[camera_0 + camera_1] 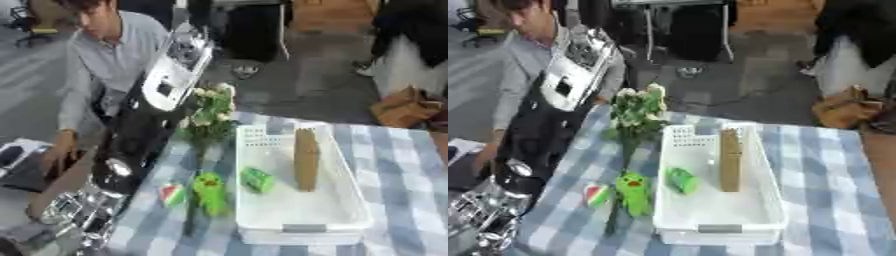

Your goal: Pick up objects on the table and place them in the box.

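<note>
The left robot hand [66, 212] sits high above the counter [402, 165]; I cannot tell how its fingers stand. The green toy [210, 192] lies just left of the white box [302, 220]. Approach it from above, clear of the flowers [210, 112].

My view is blurred throughout, evenly lit with soft daylight, faint shadows, and mild glare toward twelve o'clock.

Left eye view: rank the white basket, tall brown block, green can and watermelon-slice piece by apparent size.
1. white basket
2. tall brown block
3. green can
4. watermelon-slice piece, roughly the can's size, so the last two are unsure.
</note>
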### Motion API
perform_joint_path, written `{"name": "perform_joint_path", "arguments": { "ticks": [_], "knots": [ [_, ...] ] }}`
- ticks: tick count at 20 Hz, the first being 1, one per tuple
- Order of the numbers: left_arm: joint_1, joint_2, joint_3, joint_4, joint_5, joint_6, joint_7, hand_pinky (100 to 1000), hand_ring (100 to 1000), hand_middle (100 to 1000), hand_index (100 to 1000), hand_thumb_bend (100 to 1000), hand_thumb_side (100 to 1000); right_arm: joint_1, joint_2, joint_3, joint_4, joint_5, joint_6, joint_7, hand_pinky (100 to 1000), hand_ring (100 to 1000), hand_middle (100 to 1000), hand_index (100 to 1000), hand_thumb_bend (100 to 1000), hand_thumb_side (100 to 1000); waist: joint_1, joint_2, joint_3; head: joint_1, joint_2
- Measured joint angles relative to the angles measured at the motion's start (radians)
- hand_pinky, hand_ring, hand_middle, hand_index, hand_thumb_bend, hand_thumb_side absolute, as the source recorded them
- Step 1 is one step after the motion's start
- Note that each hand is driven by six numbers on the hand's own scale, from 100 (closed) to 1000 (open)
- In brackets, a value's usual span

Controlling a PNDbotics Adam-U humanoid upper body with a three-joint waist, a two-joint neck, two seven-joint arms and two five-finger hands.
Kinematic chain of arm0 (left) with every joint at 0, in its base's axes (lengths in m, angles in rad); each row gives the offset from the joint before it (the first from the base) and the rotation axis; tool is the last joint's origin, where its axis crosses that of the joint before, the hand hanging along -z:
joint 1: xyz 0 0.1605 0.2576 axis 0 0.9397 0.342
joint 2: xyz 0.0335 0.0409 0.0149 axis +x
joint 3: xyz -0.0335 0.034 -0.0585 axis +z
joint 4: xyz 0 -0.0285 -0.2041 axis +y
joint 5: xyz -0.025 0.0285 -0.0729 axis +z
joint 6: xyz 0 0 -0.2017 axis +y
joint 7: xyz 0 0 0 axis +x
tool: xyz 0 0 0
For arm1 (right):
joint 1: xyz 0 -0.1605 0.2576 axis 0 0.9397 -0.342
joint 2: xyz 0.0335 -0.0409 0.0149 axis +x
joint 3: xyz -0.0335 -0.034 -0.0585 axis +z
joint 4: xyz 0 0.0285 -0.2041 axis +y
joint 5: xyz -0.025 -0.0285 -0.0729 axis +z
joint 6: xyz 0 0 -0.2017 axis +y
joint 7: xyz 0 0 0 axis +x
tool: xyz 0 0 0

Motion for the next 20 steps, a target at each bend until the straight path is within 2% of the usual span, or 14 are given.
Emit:
{"name": "perform_joint_path", "arguments": {
  "ticks": [9, 10, 12, 19, 20],
  "knots": [
    [0.011, 0.0, 0.0, -0.011, -0.018, 0.011, -0.002, 807, 1000, 1000, 1000, 339, 1000, 0.0, 0.0, 0.0, 0.0, 0.0, -0.001, 0.0, 782, 766, 660, 674, 100, 261, 0.0, 0.0, 0.002, 0.0, 0.0],
    [0.015, 0.0, 0.0, -0.003, -0.036, 0.024, -0.015, 804, 1000, 1000, 1000, 317, 944, 0.001, 0.0, 0.0, 0.0, 0.0, -0.001, 0.0, 782, 765, 660, 674, 100, 261, 0.0, 0.0, 0.003, 0.0, 0.0],
    [0.019, 0.002, 0.004, 0.029, -0.097, 0.07, -0.053, 808, 1000, 1000, 1000, 220, 858, 0.003, 0.0, 0.001, 0.0, 0.0, -0.001, 0.001, 782, 765, 660, 675, 100, 261, 0.0, 0.0, 0.005, 0.0, 0.0],
    [-0.013, 0.068, -0.005, 0.205, -0.385, 0.325, -0.192, 816, 999, 984, 1000, 157, 768, 0.007, 0.0, 0.003, 0.0, -0.002, 0.001, 0.003, 782, 765, 660, 675, 100, 261, 0.0, -0.007, 0.003, 0.005, 0.0],
    [-0.019, 0.079, -0.014, 0.232, -0.423, 0.357, -0.218, 817, 999, 984, 1000, 199, 637, 0.007, -0.001, 0.003, 0.0, -0.002, 0.002, 0.003, 782, 765, 660, 675, 100, 270, 0.0, -0.009, 0.003, 0.007, 0.0]
  ]
}}
